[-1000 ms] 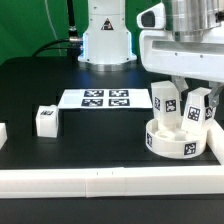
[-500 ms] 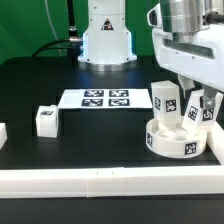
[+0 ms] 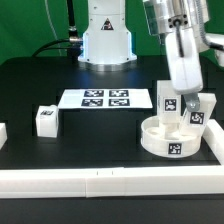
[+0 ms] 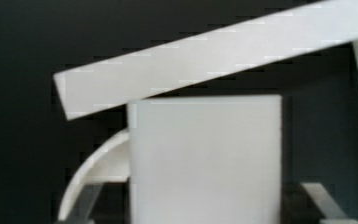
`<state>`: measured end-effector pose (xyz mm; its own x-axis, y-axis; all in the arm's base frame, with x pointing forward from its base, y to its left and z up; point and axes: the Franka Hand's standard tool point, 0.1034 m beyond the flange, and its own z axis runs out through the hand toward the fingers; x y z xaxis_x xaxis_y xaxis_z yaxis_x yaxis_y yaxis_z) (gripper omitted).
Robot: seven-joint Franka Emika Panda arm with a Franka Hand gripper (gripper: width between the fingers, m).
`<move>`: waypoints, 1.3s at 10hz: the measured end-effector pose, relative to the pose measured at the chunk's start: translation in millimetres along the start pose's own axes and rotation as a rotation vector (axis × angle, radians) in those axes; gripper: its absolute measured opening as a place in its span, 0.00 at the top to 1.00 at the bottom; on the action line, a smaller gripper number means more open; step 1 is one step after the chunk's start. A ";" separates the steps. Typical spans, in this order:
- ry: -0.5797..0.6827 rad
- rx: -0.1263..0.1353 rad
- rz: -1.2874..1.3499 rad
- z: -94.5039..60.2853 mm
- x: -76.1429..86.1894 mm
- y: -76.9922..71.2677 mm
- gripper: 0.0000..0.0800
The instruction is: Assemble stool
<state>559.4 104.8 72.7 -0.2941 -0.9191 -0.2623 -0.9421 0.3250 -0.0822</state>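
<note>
My jaws are clamped on an upright leg (image 3: 198, 114) standing on the round seat (image 3: 168, 147), on the desk (image 3: 90, 140) at the exterior view's right. A second leg (image 3: 168, 103) stands just beside it. A third leg (image 3: 45, 120) sits well apart, at the exterior view's left.

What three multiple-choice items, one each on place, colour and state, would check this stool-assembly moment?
1. Where is the loose leg?
A on the table, toward the exterior view's left of the marker board
B on the seat
C on the marker board
2. What colour is the table?
A white
B black
C green
3. The gripper is:
A open above the marker board
B lifting the seat
C shut on a standing leg on the seat
Key: 1 A, it sits alone on the table beside the board; 2 B, the bare surface is black; 3 C, the wrist view shows the leg between the fingers.
</note>
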 end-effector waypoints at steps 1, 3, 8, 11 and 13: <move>-0.005 0.001 0.062 0.4 -1.5 0.9 0.57; -0.002 0.016 0.185 0.9 -4.4 0.5 0.57; -0.011 0.072 0.468 2.2 -13.6 5.4 0.57; -0.015 0.068 0.457 2.2 -13.2 6.2 0.31; 0.001 0.030 0.301 -19.0 -3.9 -5.4 0.21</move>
<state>562.6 102.4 92.4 -0.5597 -0.7805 -0.2784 -0.8073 0.5894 -0.0292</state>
